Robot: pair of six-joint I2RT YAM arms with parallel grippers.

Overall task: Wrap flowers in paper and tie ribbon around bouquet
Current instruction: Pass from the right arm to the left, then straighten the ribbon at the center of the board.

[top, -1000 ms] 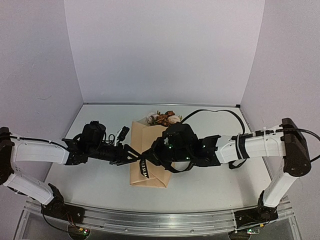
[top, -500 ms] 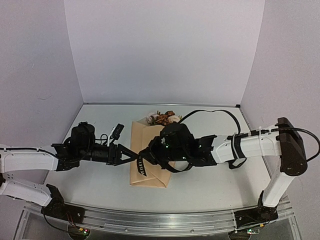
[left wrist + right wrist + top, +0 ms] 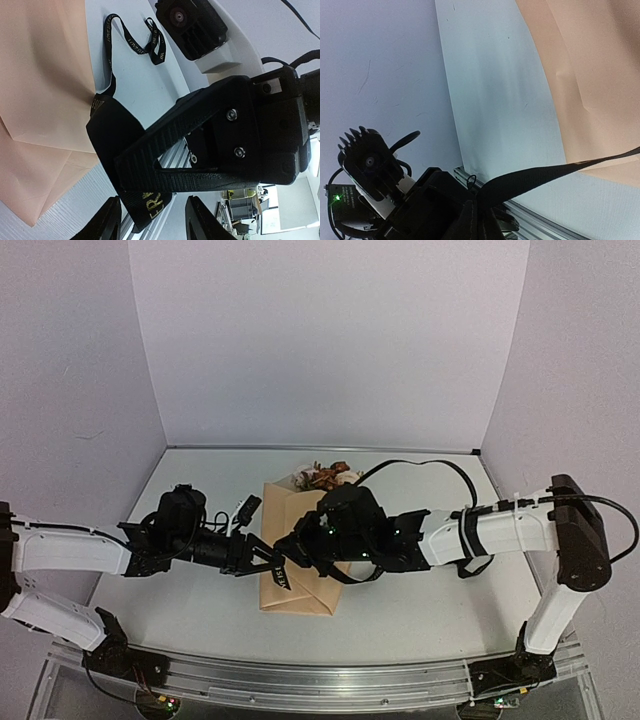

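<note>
At the bouquet's (image 3: 297,592) left edge, the left gripper (image 3: 266,561) had returned, fingers (image 3: 107,223) apart astride the ribbon (image 3: 146,206) (right gripper (image 3: 471,218) clamped it), probably for a handover.

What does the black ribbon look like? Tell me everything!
The ribbon is long, black, woven-looking fabric with gold letters. The right gripper pinches it, and it runs slack from there across the tan paper. One part passes between the fingers of the open left gripper; a loose end curls on the table.
</note>
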